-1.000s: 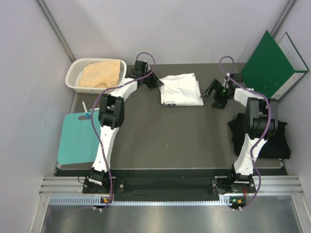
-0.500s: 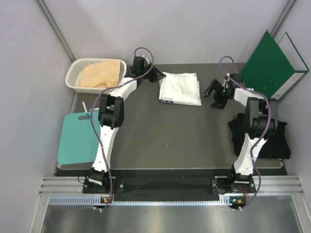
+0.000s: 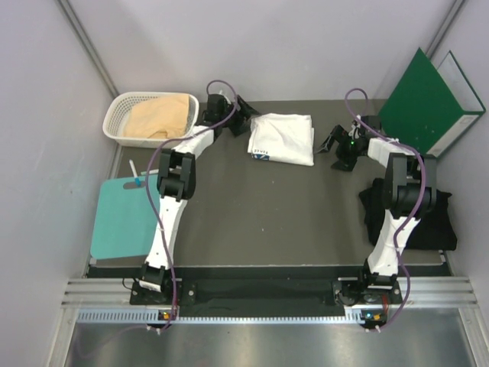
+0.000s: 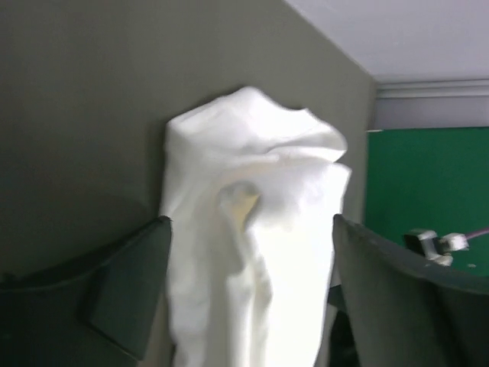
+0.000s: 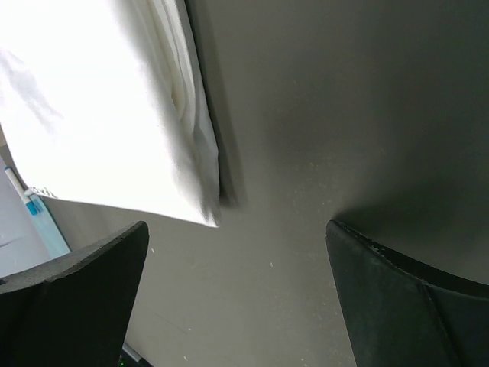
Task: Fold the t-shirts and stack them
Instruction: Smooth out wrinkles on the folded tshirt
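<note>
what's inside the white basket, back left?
A tan-peach t-shirt, bunched rather than folded, fills most of the white basket. The cloth covers the basket floor, so anything beneath it cannot be seen.

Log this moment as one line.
left gripper: open, facing folded white t-shirt | right gripper: open, over table beside it | tan t-shirt: in basket | black t-shirt: table's right edge | stack: not started

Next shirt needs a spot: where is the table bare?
Bare: the middle of the table between the arms, nearer than the white shirt. Crowded: far edge (basket, left gripper, right gripper, binder) and right side (black shirt).
</note>
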`<control>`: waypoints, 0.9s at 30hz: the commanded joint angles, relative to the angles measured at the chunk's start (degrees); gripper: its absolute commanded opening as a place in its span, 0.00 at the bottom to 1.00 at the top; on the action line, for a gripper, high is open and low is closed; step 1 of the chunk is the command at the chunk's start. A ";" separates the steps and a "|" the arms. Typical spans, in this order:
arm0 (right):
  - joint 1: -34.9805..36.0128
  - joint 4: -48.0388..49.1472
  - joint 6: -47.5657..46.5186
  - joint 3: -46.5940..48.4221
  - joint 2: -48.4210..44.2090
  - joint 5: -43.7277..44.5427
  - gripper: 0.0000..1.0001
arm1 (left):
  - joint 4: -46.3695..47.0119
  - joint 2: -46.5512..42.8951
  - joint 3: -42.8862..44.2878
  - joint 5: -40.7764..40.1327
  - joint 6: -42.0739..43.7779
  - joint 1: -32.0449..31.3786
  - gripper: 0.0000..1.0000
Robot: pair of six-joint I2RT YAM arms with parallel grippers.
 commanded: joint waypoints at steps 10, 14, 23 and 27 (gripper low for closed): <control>-0.03 2.63 -0.51 -2.10 -0.68 -0.54 1.00 | -1.51 -32.12 -27.02 -6.30 9.30 1.30 0.74; -0.03 3.08 -0.51 -3.07 -1.20 -0.81 1.00 | 10.34 -27.74 -28.71 7.67 -3.43 0.16 0.00; -0.03 3.16 -1.12 -4.12 -1.47 -1.07 1.00 | 19.95 -13.41 -22.64 21.50 -15.05 -6.96 0.00; -0.03 3.25 -0.95 -4.30 -1.21 -1.16 1.00 | 20.48 -11.21 -25.18 22.82 -15.76 -7.93 0.00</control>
